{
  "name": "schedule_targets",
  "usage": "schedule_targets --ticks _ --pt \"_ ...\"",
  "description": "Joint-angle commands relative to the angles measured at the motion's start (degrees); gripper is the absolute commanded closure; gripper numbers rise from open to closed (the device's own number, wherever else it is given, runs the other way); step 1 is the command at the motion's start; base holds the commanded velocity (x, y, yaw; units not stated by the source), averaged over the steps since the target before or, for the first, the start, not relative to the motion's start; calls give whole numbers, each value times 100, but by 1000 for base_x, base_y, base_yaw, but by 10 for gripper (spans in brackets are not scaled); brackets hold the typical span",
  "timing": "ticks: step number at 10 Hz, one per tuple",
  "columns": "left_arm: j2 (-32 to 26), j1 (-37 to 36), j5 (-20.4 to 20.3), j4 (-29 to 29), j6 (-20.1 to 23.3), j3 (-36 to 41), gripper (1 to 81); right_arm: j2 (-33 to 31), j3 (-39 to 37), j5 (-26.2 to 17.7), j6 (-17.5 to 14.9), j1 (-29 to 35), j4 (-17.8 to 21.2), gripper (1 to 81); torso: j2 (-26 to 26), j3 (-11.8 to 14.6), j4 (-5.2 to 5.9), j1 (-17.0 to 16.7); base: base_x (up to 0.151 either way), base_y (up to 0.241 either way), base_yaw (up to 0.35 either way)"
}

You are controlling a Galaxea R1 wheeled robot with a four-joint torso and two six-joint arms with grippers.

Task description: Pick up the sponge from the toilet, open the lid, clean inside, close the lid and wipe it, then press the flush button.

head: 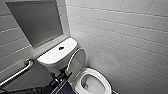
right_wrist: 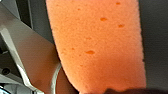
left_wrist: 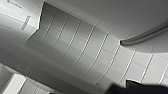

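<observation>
The white toilet [head: 56, 56] stands in the corner. Its lid [head: 78, 61] is raised and leans against the tank, and the oval bowl [head: 93, 84] is uncovered. The dark round flush button [head: 61, 48] sits in the middle of the tank top. My left arm comes in from the lower left. My left gripper [head: 62, 75] is open beside the lid's lower edge, and whether it touches the lid I cannot tell. The orange-red sponge [right_wrist: 97, 45] shows large and close in the right wrist view, with my right gripper [right_wrist: 117, 91] shut on it.
A metal grab bar [head: 17, 73] runs along the left wall below a framed grey panel [head: 35, 22]. White tiled walls [head: 120, 37] close in behind and to the right of the toilet. The left wrist view shows white tiles [left_wrist: 82, 50] and curved white surfaces.
</observation>
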Motion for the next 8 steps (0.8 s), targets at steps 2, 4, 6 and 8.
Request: schedule_targets --ticks 2,4,6,8 --pt "-324 -629 75 129 -204 156 10 -26 159 -496 -5 -9 -29 811 0 0 0 0 0 0 0" --pt "-149 -577 145 139 -293 182 10 -35 168 -505 -5 -1 -29 811 0 0 0 0 0 0 0" --pt "98 -559 233 51 -311 -11 10 -26 177 -513 -5 17 -29 811 0 0 0 0 0 0 0" --pt "177 -567 295 -20 -372 -170 10 -26 194 -513 -5 -1 -29 811 0 0 0 0 0 0 0"
